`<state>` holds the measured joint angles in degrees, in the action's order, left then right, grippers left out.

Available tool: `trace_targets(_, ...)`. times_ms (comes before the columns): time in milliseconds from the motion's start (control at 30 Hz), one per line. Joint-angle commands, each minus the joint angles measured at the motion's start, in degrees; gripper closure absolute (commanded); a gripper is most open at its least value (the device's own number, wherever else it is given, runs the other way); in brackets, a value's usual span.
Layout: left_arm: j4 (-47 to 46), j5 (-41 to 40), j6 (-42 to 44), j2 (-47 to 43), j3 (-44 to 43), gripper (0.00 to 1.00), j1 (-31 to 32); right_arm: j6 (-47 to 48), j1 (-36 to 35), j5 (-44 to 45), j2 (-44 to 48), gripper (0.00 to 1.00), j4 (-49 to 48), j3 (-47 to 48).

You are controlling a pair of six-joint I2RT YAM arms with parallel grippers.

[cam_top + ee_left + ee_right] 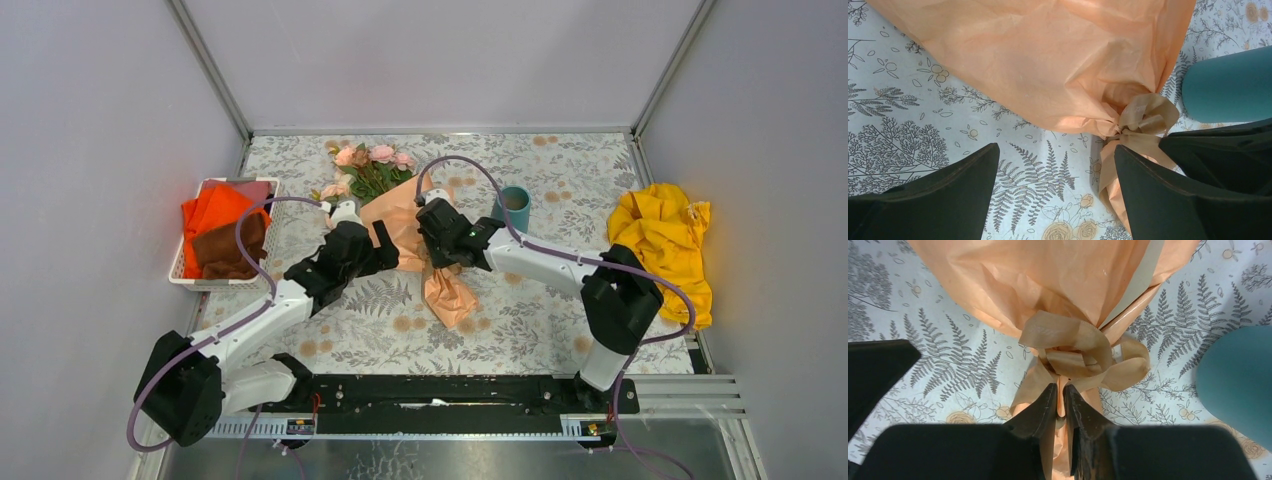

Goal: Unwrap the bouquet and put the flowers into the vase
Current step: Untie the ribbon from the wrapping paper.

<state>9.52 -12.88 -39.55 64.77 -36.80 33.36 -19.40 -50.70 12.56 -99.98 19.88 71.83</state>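
- Bouquet [398, 222] lies flat near the middle of the bench [570, 160], its flowers [368, 165] pointing toward the far wall and its paper tail [450, 295] pointing back toward the arm bases.
- I see it wrapped in crinkled peach paper, tied at the neck with a tan ribbon [1073, 347]. The bow is knotted and looks intact from both wrist views.
- Right claw [1060, 390] sits just below that bow, and its fingers are drawn in to a narrow slit. A thin fold of the paper tail [1030, 385] is pinched between them (the tips stop short of the ribbon itself, as far as I can make out).
- Left claw [1055, 147] is spread wide and holds nothing. It hovers over the printed bench surface beside the wrap, with the ribbon [1143, 117] just off its right-hand finger.
- From above, both claws meet at the bouquet's waist, the left claw [383, 245] on one side and the right claw [432, 240] on the other.
- Vase [515, 205] stands upright just beside the bouquet on the right arm's side, apart from the paper. It shows as a teal blur in the right wrist view [1238, 375].
- A white basket [188, 272] at the left edge holds an orange cloth [212, 208] and a brown cloth [228, 250].
- A yellow cloth [665, 245] is heaped at the right edge.
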Motion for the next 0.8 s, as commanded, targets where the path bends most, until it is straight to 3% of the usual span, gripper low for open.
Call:
trace_targets(0,-3.4,-2.1,-0.9,0.1,0.6,0.09,0.6,1.5,-0.4,1.2,4.4,0.81,-0.5,4.0)
trace_targets(567,-1.2,-2.7,-1.6,-8.5,6.3,0.09,0.6,3.8,-0.4,-2.0,-8.8,0.79,1.5,24.8)
trace_targets(667,-2.0,-0.1,-0.9,-10.2,7.4,0.09,0.7,3.8,-0.4,-0.8,-10.5,0.69,2.8,28.0)
trace_targets(767,-4.1,3.5,0.7,-10.2,8.7,0.10,1.2,3.6,-0.4,3.2,-9.1,0.51,3.2,27.5)
